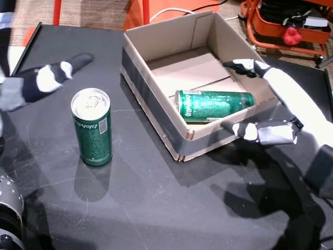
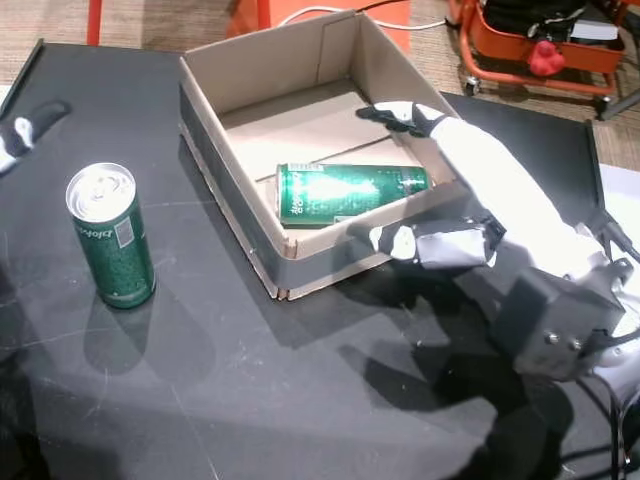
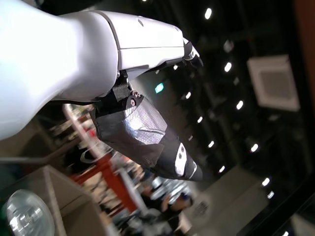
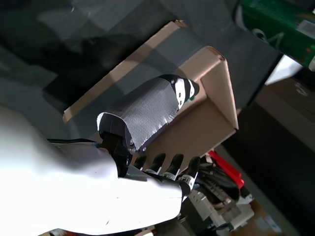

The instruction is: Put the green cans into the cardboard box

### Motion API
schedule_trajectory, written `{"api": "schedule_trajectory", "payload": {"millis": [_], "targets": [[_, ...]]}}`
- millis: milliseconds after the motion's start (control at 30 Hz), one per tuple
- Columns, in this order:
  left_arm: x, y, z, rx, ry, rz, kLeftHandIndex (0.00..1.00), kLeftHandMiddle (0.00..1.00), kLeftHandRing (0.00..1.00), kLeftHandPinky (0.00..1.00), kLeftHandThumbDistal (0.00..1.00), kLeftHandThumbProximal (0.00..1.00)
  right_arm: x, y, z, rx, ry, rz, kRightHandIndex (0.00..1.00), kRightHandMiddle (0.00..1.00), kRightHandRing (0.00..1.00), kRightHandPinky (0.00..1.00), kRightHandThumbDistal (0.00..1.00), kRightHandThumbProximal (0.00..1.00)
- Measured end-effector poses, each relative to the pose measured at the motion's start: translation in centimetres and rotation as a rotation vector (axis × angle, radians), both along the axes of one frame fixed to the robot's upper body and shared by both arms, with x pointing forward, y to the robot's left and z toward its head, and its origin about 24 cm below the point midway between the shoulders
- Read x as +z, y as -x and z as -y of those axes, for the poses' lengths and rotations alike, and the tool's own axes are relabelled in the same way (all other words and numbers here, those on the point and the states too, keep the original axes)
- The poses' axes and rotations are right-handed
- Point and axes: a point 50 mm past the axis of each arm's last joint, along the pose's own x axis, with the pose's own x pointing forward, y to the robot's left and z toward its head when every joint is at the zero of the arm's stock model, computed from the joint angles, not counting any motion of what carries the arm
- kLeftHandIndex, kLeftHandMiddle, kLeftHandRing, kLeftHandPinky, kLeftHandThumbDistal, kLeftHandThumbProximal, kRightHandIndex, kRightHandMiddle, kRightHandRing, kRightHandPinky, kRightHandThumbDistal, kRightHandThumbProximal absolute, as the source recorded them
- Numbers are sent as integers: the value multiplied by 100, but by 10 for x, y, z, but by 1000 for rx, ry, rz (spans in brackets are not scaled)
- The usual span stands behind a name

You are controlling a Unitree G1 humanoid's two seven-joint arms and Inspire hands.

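One green can lies on its side inside the cardboard box, against the near wall, visible in both head views. The second green can stands upright on the black bench, left of the box and well apart from it; we also see it in a head view at and its lid in the left wrist view. Our right hand sits at the box's right wall, fingers reaching over the rim above the box floor, thumb outside by the near corner; fingers spread, holding nothing. The right wrist view shows the same hand released beside the box wall. Our left hand hovers above the bench, up-left of the standing can, not touching it, fingers extended and empty. Orange cart beyond the bench, top right.
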Motion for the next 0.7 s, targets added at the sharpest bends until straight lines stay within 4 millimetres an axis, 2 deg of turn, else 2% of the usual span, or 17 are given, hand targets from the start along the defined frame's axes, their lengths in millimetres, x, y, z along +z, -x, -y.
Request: {"api": "schedule_trajectory", "payload": {"millis": [33, 67, 100, 133, 167, 200, 233, 333, 367, 433, 533, 700], "targets": [[-1, -1, 2, 1, -22, -13, 100, 100, 100, 100, 100, 26, -1, 2, 1, -5, -21, 0, 84, 82, 82, 82, 85, 73], [-1, -3, 4, 0, -45, -31, 100, 100, 100, 100, 100, 24, -2, 3, 3, -9, -43, -3, 86, 83, 83, 83, 78, 60], [-3, -6, 6, -5, -63, -55, 100, 100, 100, 100, 100, 22, -2, 4, 5, -15, -65, -9, 85, 83, 84, 83, 73, 53], [-5, -8, 9, -13, -76, -84, 100, 100, 100, 100, 100, 22, -3, 5, 6, -19, -84, -15, 85, 83, 84, 83, 76, 55], [-8, -10, 11, -20, -82, -113, 100, 100, 100, 100, 100, 22, -3, 6, 9, -25, -102, -19, 85, 83, 84, 83, 87, 66], [-10, -11, 13, -25, -86, -135, 100, 100, 100, 100, 100, 21, -3, 7, 11, -35, -121, -20, 84, 83, 83, 83, 88, 76], [-12, -12, 15, -31, -88, -153, 100, 100, 100, 100, 100, 21, -3, 8, 14, -47, -137, -17, 83, 82, 82, 82, 90, 79], [-19, -15, 20, -52, -98, -207, 100, 100, 100, 100, 100, 28, -5, 12, 21, -86, -181, -5, 82, 81, 81, 82, 84, 81], [-21, -15, 21, -55, -100, -216, 100, 100, 100, 100, 100, 29, -5, 13, 23, -97, -188, -3, 82, 81, 80, 81, 86, 82], [-25, -16, 23, -61, -102, -246, 100, 100, 100, 100, 100, 23, -7, 15, 27, -125, -205, 1, 84, 82, 80, 81, 80, 78], [-33, -16, 22, -78, -76, -308, 100, 100, 100, 100, 100, 20, -11, 19, 35, -160, -230, -15, 86, 83, 80, 82, 82, 78], [-53, -10, 22, -133, -24, -404, 100, 100, 100, 100, 100, 30, -12, 21, 43, -192, -271, -24, 85, 80, 77, 81, 77, 80]]}}
